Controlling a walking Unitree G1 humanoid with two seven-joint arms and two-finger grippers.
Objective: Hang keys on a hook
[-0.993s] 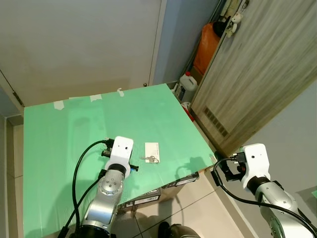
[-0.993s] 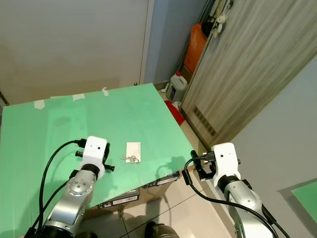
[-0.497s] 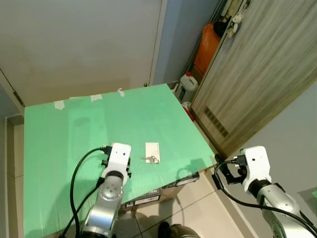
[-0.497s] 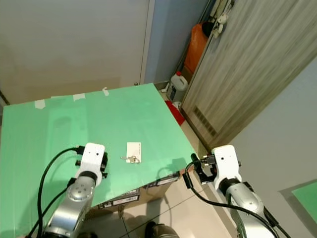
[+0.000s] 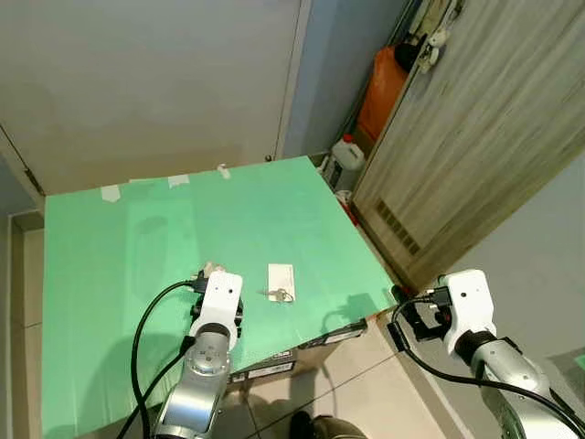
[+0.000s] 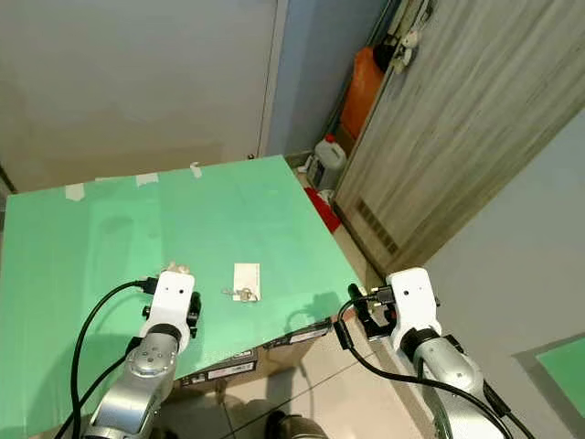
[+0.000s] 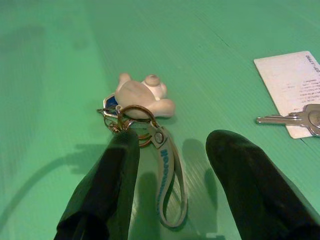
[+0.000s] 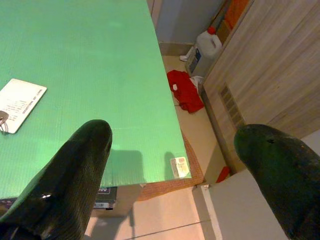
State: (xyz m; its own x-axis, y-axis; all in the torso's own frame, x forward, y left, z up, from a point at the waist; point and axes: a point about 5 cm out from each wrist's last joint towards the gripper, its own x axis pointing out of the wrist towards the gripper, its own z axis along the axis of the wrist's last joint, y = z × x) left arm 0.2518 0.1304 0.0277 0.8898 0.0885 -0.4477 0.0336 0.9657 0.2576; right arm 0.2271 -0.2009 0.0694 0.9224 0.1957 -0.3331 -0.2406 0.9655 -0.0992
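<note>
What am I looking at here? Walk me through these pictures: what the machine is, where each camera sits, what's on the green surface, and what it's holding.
This is a humanoid robot with two silver arms, each ending in a gripper of two black fingers. Two pictures come from cameras in its head, looking down. The other two come from cameras on its wrists, looking along the fingers.

In front of it is a green table. On the table lie a white card with a silver key at its edge, and a keyring with a cream figure charm and a strap.

The left gripper is open, low over the table, with the keyring's strap between its fingers. It holds nothing yet. The right gripper is open too, off the table's edge above the floor, holding nothing.
</note>
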